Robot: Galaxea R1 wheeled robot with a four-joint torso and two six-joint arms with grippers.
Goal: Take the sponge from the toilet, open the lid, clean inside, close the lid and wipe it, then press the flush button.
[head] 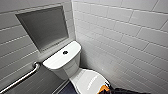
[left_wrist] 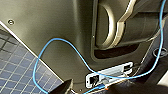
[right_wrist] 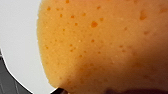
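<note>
The toilet [head: 62, 60] stands in the far tiled corner with its lid [head: 86, 80] shut. The sponge [head: 104, 89] lies on the lid's near right edge, at the right gripper [head: 113, 91]; whether that gripper clasps it I cannot tell. It looks porous, soft and light, so pinch across its middle.

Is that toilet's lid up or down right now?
Down. In the head view the white lid lies flat in front of the tank, with the orange sponge at its near edge.
</note>
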